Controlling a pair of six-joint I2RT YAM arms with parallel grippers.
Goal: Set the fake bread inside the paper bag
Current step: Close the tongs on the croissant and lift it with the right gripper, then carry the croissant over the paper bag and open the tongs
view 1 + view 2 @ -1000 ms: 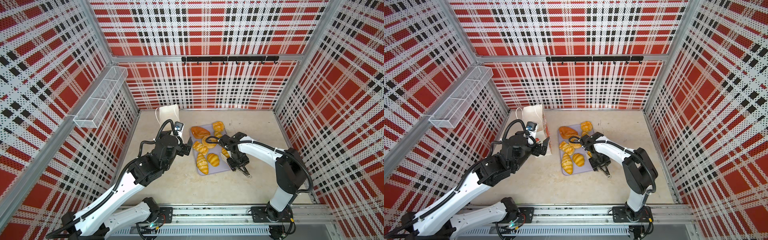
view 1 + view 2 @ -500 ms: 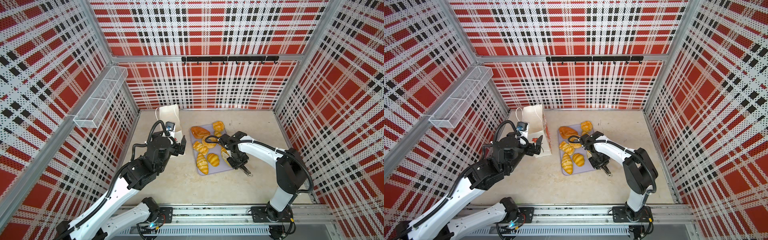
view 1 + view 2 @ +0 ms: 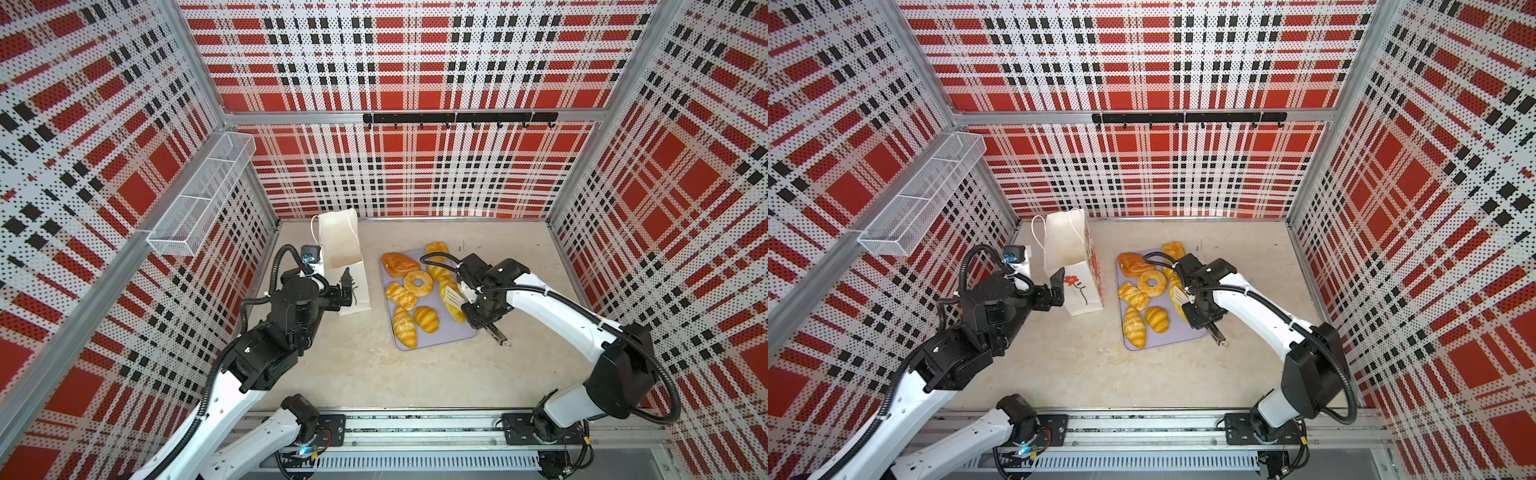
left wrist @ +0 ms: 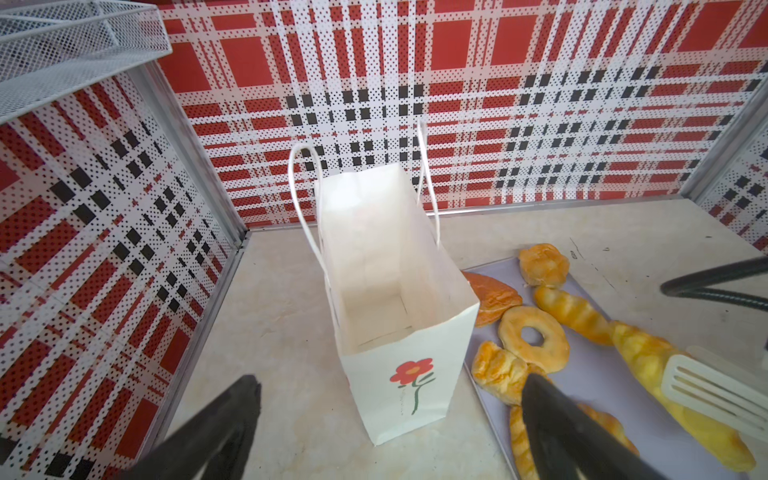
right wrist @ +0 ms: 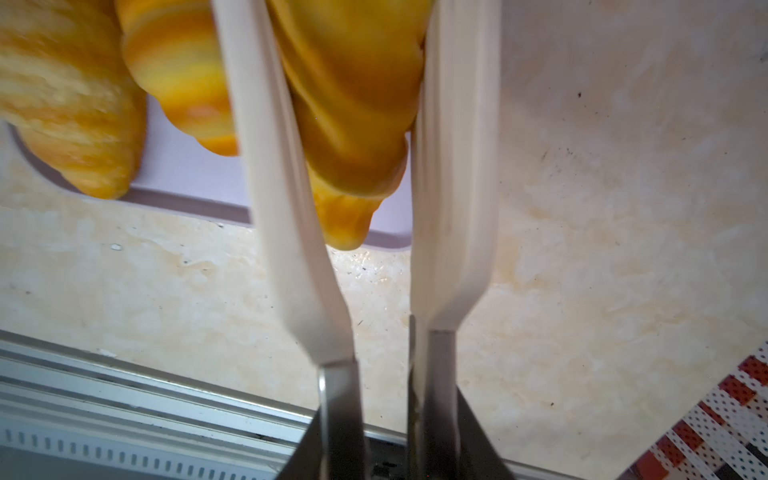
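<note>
bread sits on the tray right of centre; tongs clamped in the right gripper pinch a long bread roll, left gripper gapes by the bag; next likely a lift over its mouth.

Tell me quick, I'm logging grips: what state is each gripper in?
Left gripper: open, empty, beside the paper bag.
Right gripper: closed on tongs, a long bread roll between their blades.

Matt paper bag, glossy fake bread
</note>
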